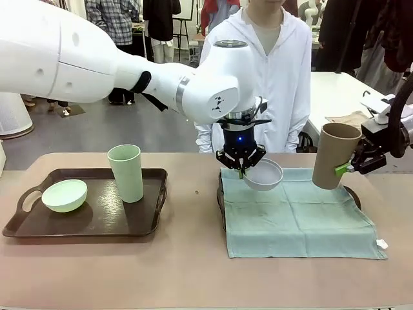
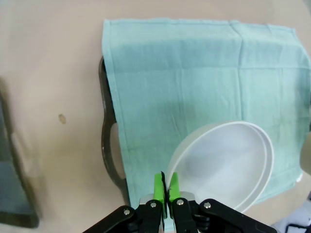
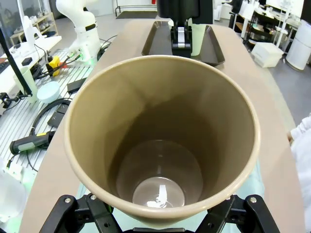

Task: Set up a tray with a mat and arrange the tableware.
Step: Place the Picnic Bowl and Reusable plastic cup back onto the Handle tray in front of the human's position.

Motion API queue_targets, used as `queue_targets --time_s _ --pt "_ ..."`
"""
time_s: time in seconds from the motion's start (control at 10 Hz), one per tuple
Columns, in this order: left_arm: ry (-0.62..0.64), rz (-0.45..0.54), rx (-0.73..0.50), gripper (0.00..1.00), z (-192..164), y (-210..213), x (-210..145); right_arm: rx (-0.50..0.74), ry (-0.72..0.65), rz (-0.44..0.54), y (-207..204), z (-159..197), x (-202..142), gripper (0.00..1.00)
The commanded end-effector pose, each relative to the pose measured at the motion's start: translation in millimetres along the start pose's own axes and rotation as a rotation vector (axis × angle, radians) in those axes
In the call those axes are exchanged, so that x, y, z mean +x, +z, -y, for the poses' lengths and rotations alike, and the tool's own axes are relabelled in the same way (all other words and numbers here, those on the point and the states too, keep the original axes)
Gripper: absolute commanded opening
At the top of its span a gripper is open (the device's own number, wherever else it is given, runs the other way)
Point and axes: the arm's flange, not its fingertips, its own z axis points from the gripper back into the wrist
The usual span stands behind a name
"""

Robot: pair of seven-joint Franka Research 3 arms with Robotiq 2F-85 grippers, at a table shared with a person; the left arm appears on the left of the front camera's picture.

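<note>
Where the left claw (image 1: 241,169) hung: over the far left part of the mat, fingers pointing down, toward the far edge of the bench.
Left claw state: pinched narrow, green pads (image 2: 159,187) closed on the rim of the white bowl (image 1: 264,174).
White bowl: held by its rim and tilted, over the far left part of the mat; in the left wrist view it (image 2: 228,165) lay across the mat's cloth, and whether its underside touched could not be told.
Mat (image 1: 297,216): pale green cloth spread flat toward the right edge of the bench, creased, covering a dark tray.
Tray under the mat (image 2: 104,141): only its dark rim and handle showed at the mat's left and right sides.
Right claw (image 1: 345,166): came in from the right edge of the bench, jaws spread wide around the brown cup (image 1: 334,155) and gripping it.
Brown cup: nearly upright, mouth up, lifted over the mat's far right corner; the right wrist view looked straight down into it (image 3: 160,141), and it was empty.
Left tray (image 1: 155,194): dark, bare of cloth, near the left edge of the bench.
Green cup (image 1: 126,173): upright on the left tray, right of its middle.
Pale green bowl (image 1: 64,195): on the left tray's left part, mouth up, apart from the green cup.
Person (image 1: 271,64): stood in white at the far edge of the bench, behind the left claw.
</note>
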Motion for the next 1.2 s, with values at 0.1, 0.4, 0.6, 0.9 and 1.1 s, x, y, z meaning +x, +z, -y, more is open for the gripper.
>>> queue_targets --time_s 0.1,0.4,0.6,0.9,1.1 --pt "-0.032 0.034 -0.01 0.04 7 -14 7 0.024 -0.025 0.023 -10 7 -15 0.84" --pt "-0.03 0.037 -0.013 0.04 8 -28 12 0.03 -0.014 0.019 -27 13 -32 0.84" --pt "-0.023 0.01 -0.011 0.04 9 -38 15 0.034 -0.013 0.023 -34 17 -41 0.84" --pt "-0.028 -0.026 -0.033 0.04 10 -47 18 0.023 -0.004 0.042 -34 23 -48 0.84" --pt "0.03 -0.042 0.02 0.04 11 -45 15 -0.067 -0.072 -0.035 -31 24 -41 0.84"
